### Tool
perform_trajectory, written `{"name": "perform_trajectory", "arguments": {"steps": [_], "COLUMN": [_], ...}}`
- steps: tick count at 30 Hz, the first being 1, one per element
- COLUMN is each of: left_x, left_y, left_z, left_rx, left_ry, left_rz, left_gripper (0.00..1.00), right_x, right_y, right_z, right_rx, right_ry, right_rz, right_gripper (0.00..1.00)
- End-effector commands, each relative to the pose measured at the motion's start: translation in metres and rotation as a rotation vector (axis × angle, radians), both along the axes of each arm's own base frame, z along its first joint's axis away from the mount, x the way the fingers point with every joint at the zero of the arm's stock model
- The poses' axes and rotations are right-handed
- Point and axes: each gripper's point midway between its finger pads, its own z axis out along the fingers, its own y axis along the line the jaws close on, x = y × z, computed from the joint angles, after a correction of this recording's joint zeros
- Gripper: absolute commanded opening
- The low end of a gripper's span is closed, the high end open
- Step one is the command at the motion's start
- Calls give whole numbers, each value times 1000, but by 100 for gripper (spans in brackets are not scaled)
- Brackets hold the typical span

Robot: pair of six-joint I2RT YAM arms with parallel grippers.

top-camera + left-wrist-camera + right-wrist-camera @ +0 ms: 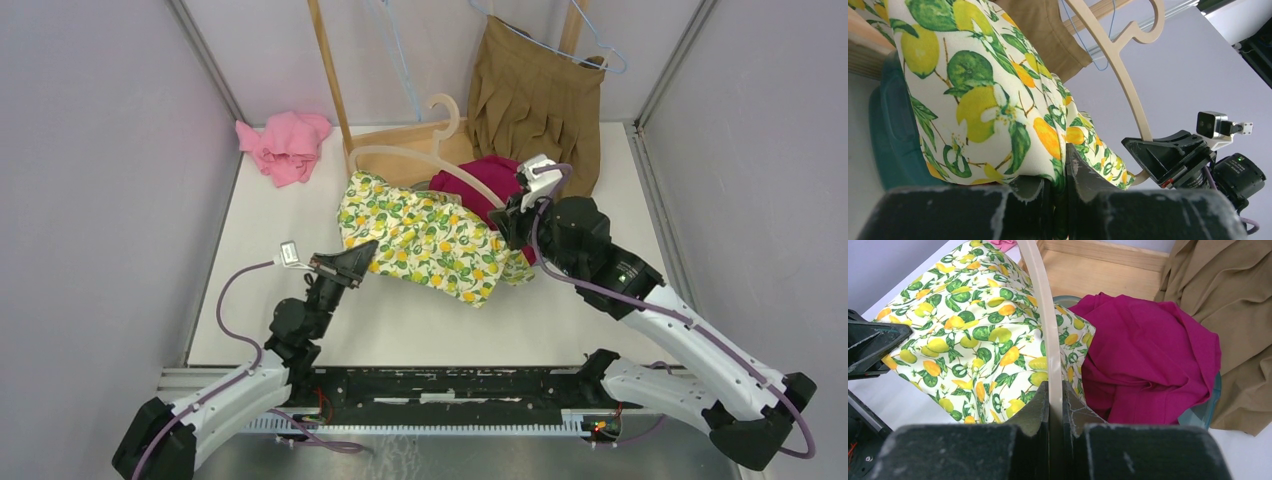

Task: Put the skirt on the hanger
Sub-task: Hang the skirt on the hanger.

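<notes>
White skirt w/ yellow-green lemon print, cream hanger, magenta cloth, tan garment, pink cloth.

Pink cloth far-left — brown garment hanging rear.

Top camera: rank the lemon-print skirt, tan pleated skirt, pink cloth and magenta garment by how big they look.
1. lemon-print skirt and tan pleated skirt: alike, too close to rank.
2. pink cloth.
3. magenta garment, partly covered by the lemon-print skirt, so nearly tied with the pink cloth.
</notes>
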Motion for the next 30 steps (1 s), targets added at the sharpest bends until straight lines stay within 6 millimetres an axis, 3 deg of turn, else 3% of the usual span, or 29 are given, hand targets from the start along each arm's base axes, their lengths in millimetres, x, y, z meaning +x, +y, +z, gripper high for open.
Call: {"name": "perform_trajectory", "arguments": {"steps": [1, 6, 11, 13, 16, 22, 25, 30], "left_x": [5, 14, 26, 33, 38, 38, 31, -6], "left_y": [6, -3, -17, -23, -31, -49, -70, -129], "left_z": [-2, -8, -10, -8, 3, 31, 46, 59], "left_rx": [40, 95, 146, 185, 219, 280, 275, 257], "left_ry": [-13, 28, 72, 89, 92, 98, 79, 69], "left_rz": [47, 35, 7, -7, -26, -111, -211, -392], "left_gripper": [18, 21, 66, 76, 83, 84, 84, 86], "right_x": [16, 11, 1, -4, -9, -11, -9, 0], "right_y": [-24, -24, -23, -25, -29, -32, -29, -23], "right_z": [41, 43, 48, 51, 58, 68, 71, 83], "right_rx": [95, 111, 127, 128, 126, 113, 117, 120], "right_ry": [-109, -112, -124, -131, -142, -159, -166, -192], "right_rz": [-125, -99, -57, -47, -39, -37, -33, -34], "right_gripper": [1, 1, 1, 1, 1, 1, 1, 1]}}
